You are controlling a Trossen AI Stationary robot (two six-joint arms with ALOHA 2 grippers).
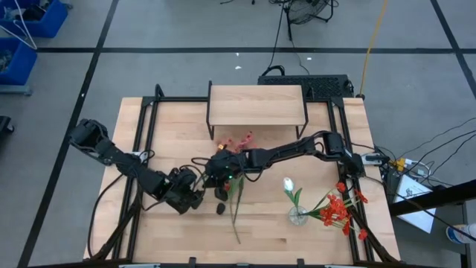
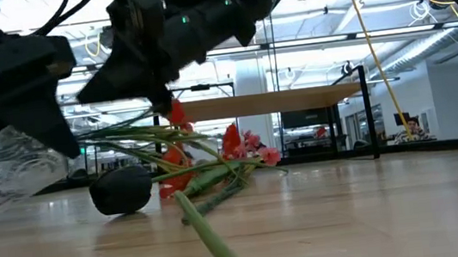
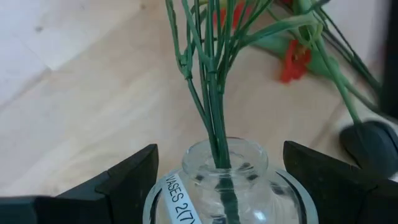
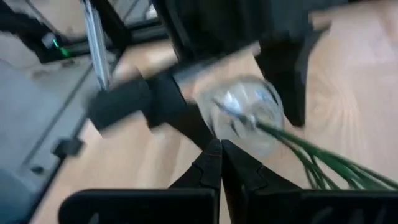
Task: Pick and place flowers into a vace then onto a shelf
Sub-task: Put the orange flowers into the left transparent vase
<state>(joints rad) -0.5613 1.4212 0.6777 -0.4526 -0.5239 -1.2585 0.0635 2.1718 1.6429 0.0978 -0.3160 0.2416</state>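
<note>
Clamping the tilted glass vase [image 3: 225, 180] in the left jaws, green flower stems [image 3: 208, 87] in its neck; right jaws together nearby, above the desk [image 1: 171, 238].

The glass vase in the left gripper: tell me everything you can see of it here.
The vase is small, clear glass, round-bodied with a narrow neck and open mouth, and bears a white printed label. It lies tilted between the fingers of the left gripper, near the table's middle left. Several thin green stems of the flowers run into its mouth. Its base is out of view.
</note>
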